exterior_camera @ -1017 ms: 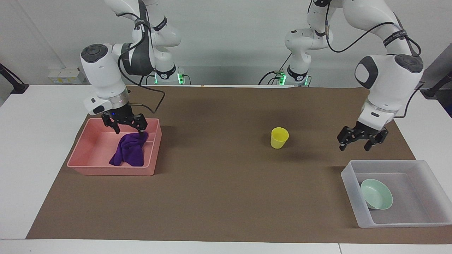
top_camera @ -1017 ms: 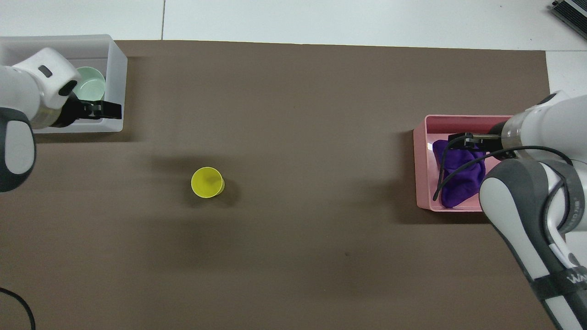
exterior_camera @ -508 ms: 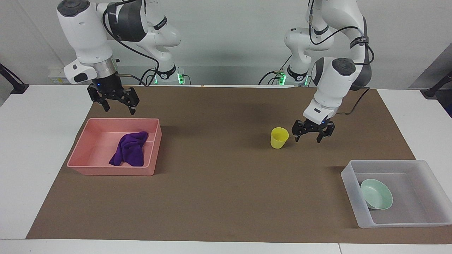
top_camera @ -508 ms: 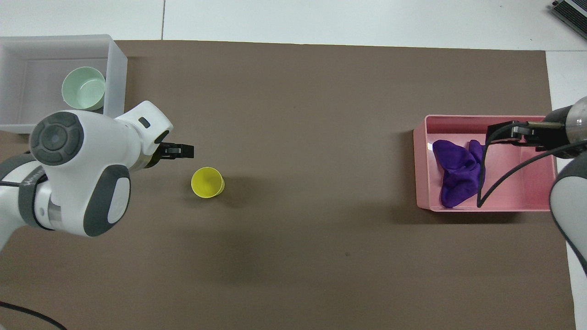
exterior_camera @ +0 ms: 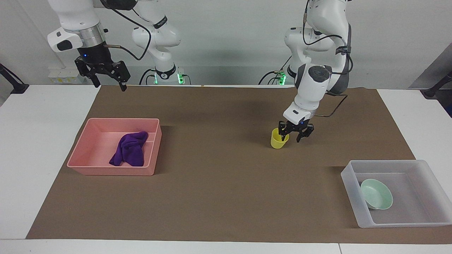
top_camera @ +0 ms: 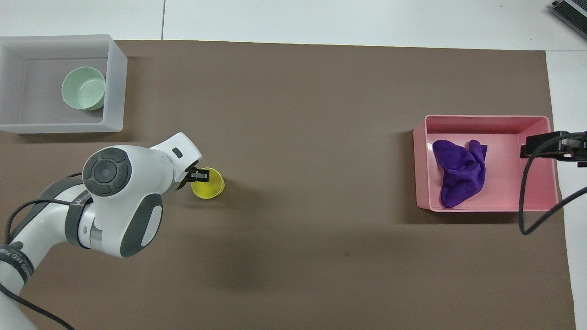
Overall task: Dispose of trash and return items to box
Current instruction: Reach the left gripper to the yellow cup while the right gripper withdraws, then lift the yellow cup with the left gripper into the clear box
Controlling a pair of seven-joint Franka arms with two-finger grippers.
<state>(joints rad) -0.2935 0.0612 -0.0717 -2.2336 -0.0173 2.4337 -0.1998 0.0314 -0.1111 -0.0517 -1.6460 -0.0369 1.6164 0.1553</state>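
Observation:
The yellow cup [exterior_camera: 279, 141] stands upright on the brown mat near the middle; it also shows in the overhead view [top_camera: 212, 187]. My left gripper [exterior_camera: 291, 137] is open and low at the cup's rim, one finger at the rim and the other beside the cup; its tip shows in the overhead view [top_camera: 199, 175]. The purple cloth [exterior_camera: 129, 151] lies crumpled in the pink tub [exterior_camera: 106, 171]. The mint-green bowl [exterior_camera: 376, 194] sits in the translucent box [exterior_camera: 353, 201]. My right gripper [exterior_camera: 107, 84] is open and empty, raised high above the pink tub's end of the table.
The brown mat [exterior_camera: 219, 183] covers most of the white table. The pink tub [top_camera: 486, 120] is at the right arm's end, the translucent box [top_camera: 115, 82] at the left arm's end, farther from the robots than the cup. The right arm's cable [top_camera: 527, 201] hangs over the pink tub's edge.
My left gripper moved from over the box across to the cup and came down to its rim. My right gripper rose high from above the cloth in the pink tub.

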